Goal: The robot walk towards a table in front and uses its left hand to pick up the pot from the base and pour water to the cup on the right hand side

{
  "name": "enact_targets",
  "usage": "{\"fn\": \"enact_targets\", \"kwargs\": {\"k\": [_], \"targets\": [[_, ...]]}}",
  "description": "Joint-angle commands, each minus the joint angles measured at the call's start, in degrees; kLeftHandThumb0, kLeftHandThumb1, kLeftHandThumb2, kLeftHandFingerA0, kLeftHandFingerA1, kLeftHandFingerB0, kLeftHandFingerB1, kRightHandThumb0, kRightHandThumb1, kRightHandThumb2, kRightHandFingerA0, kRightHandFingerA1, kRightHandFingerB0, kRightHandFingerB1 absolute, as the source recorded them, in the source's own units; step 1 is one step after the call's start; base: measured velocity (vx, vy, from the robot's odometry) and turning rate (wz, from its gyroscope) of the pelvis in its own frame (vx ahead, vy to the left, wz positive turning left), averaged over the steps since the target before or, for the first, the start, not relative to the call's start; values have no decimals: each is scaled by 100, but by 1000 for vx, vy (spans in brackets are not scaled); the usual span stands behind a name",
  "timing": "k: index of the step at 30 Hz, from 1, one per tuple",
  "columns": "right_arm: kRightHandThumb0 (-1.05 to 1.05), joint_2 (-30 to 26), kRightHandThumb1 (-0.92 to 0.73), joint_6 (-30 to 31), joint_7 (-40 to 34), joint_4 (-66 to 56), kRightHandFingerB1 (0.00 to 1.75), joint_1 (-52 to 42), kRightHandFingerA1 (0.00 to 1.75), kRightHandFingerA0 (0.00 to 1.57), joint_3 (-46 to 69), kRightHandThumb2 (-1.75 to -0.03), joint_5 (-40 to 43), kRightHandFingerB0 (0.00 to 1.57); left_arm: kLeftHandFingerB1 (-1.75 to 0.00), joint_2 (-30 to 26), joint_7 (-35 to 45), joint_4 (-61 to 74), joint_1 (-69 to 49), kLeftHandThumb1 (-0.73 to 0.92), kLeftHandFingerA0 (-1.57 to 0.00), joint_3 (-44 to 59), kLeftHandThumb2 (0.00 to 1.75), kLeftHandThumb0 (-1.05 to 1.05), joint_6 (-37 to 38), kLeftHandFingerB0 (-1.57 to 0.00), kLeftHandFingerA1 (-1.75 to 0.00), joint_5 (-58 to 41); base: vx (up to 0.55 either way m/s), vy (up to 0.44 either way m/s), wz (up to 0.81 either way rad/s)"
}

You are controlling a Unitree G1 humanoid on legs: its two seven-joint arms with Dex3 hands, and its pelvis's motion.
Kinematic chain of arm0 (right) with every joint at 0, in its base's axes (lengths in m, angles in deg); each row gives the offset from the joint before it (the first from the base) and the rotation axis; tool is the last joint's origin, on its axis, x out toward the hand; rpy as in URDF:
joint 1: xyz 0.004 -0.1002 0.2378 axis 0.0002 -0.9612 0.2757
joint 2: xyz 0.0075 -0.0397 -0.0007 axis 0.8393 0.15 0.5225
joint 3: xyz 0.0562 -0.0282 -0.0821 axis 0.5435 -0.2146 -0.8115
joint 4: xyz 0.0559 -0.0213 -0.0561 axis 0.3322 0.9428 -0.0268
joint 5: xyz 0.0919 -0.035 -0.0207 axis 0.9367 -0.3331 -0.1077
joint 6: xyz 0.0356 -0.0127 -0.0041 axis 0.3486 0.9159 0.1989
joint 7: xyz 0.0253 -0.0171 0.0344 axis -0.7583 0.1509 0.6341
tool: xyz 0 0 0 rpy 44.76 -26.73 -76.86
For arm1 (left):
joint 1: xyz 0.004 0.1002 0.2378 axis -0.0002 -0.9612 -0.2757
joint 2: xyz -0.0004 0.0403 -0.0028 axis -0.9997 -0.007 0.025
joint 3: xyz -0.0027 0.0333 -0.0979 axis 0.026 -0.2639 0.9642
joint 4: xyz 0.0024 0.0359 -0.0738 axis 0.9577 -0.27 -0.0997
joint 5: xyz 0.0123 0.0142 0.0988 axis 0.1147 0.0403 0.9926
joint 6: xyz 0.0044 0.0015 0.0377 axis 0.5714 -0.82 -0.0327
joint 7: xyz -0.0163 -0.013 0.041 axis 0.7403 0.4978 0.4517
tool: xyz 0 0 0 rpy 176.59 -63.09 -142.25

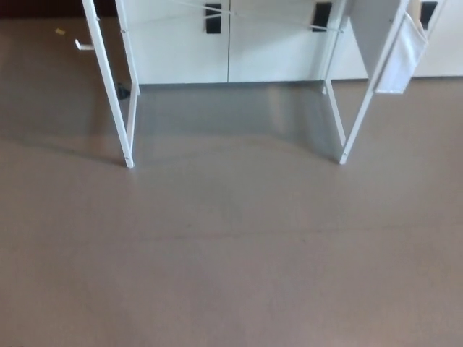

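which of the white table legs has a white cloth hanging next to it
The front right leg: a white cloth hangs beside its upper part. The front left leg has nothing hanging by it.
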Motion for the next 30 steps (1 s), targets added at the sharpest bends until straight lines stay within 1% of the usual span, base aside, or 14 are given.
{"fn": "enact_targets", "kwargs": {"k": [1, 5, 6, 9, 11, 14, 15, 17, 18, 24, 30], "targets": [[-40, -57, -50, -97, -153, 104, 53, -40, 66, 66, -93, -81, -137, 38, -33, -122, 17, 47, -73, 65, -57, -35, 59, -33, -99, -40, -37, 79, 224, -26, 8], [-40, -63, -50, -109, -170, 129, 53, -25, 66, 66, -116, -81, -128, 38, -33, -130, 10, 57, -74, 65, -57, -47, 59, -33, -110, -40, -37, 68, 325, -124, -2], [-34, -47, -65, -114, -133, 137, 43, 15, 55, 67, -92, -58, -73, 44, -33, -182, 15, 94, -79, 65, -57, -100, 60, -35, -41, -40, -38, 139, 283, -230, 63], [-34, -42, -65, -96, -132, 92, 42, 0, 54, 68, -96, -59, -60, 44, -33, -206, 4, 105, -80, 66, -57, -126, 60, -33, -10, -40, -38, 167, 253, -192, 12], [-35, -70, -64, -121, -172, 90, 42, -39, 57, 71, -140, -58, -128, 44, -34, -175, -10, 23, -47, 65, -59, -123, 59, -33, -42, -42, -38, 149, 268, -80, -5], [-36, -83, -64, -127, -220, 116, 41, -43, 56, 70, -179, -58, -178, 45, -34, -196, -19, -30, -59, 65, -59, -153, 60, -35, 40, -41, -38, 198, 239, -20, -12], [-35, -79, -64, -132, -230, 145, 42, -27, 56, 71, -175, -58, -169, 44, -43, -191, 11, -60, -47, 57, -52, -143, 77, -43, 46, -36, -49, 166, 251, 7, -16], [-35, -78, -64, -136, -238, 160, 42, -21, 56, 71, -177, -58, -163, 44, -43, -190, 23, -80, -39, 57, -52, -141, 77, -43, 55, -36, -49, 151, 276, 72, -21], [-35, -82, -65, -126, -241, 132, 42, -27, 57, 70, -187, -58, -168, 44, -33, -207, 28, -94, -32, 66, -57, -156, 60, -35, 69, -41, -38, 171, 360, 183, -17], [-35, -75, -65, -101, -217, 108, 43, -24, 57, 70, -175, -58, -113, 45, -34, -249, 57, -16, -51, 66, -58, -191, 60, -36, 69, -42, -38, 154, 394, 213, -7], [-35, -77, -65, -113, -206, 104, 43, -23, 57, 70, -184, -58, -114, 45, -34, -263, 73, -14, -48, 66, -58, -197, 60, -36, 82, -42, -38, 142, 257, 41, 9]]}}
